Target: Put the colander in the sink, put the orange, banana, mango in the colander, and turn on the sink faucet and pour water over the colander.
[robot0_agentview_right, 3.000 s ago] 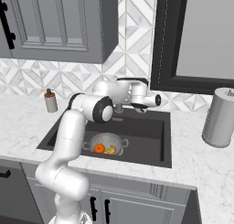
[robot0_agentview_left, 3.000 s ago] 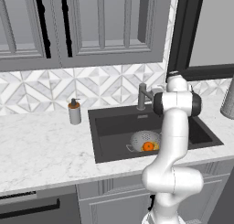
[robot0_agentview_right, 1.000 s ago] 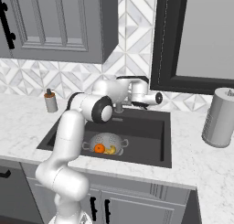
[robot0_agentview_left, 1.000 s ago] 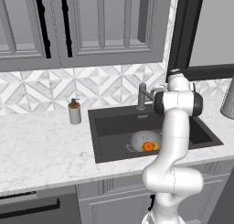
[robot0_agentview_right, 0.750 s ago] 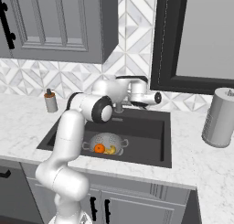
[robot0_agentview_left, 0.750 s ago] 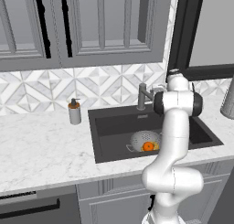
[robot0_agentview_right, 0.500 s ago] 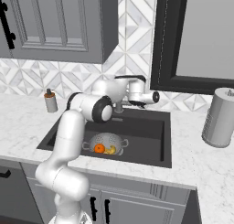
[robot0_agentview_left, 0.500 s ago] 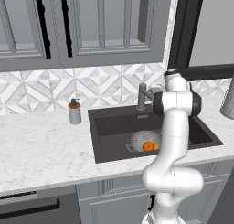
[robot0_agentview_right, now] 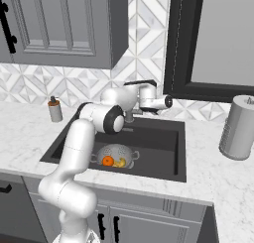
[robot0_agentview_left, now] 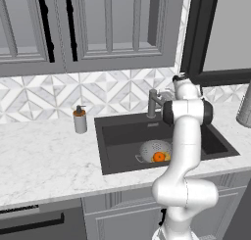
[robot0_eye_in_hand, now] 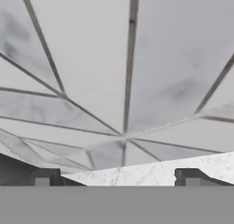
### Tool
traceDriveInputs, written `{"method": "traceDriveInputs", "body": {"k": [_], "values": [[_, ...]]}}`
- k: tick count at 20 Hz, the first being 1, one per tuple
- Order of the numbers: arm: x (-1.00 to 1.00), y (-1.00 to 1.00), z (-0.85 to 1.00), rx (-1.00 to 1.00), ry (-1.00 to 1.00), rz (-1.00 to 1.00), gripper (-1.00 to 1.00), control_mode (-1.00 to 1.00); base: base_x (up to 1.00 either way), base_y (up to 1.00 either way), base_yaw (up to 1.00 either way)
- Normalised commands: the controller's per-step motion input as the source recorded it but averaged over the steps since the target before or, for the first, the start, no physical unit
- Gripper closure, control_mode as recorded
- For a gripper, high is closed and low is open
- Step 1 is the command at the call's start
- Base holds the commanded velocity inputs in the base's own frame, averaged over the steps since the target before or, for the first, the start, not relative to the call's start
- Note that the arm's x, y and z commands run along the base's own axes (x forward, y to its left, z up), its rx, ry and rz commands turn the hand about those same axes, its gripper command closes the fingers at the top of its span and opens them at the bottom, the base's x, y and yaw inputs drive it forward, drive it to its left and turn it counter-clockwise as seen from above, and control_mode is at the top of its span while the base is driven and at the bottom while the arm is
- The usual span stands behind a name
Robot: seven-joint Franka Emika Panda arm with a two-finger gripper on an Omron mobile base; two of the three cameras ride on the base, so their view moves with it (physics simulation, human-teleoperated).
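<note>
Left base view from behind and left of the arm, looking forward and down, right base view likewise from its right, both sharing the sink [robot0_agentview_left: 122, 131] [robot0_agentview_right: 158, 138] and colander [robot0_agentview_left: 153, 151] [robot0_agentview_right: 115, 155], hand view close to the tiled backsplash [robot0_eye_in_hand: 123, 72].

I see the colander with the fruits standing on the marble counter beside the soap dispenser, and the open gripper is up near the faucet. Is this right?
Not quite. The colander with the fruits sits inside the sink, not on the counter; the left base view shows it clearly. The soap dispenser stands alone on the counter. The rest holds: the open gripper is up near the faucet.
</note>
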Motion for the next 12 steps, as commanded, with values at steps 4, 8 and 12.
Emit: {"method": "traceDriveInputs", "body": {"k": [4,8,12], "values": [[0.10,0.00,-0.12,-0.06,0.00,0.00,1.00,-1.00,0.00,0.00,0.00],[-0.05,0.00,-0.06,-0.04,0.00,0.00,1.00,-1.00,0.00,0.00,0.00],[-0.18,-0.07,-0.07,-0.02,0.00,0.00,1.00,-1.00,0.00,0.00,0.00]]}}
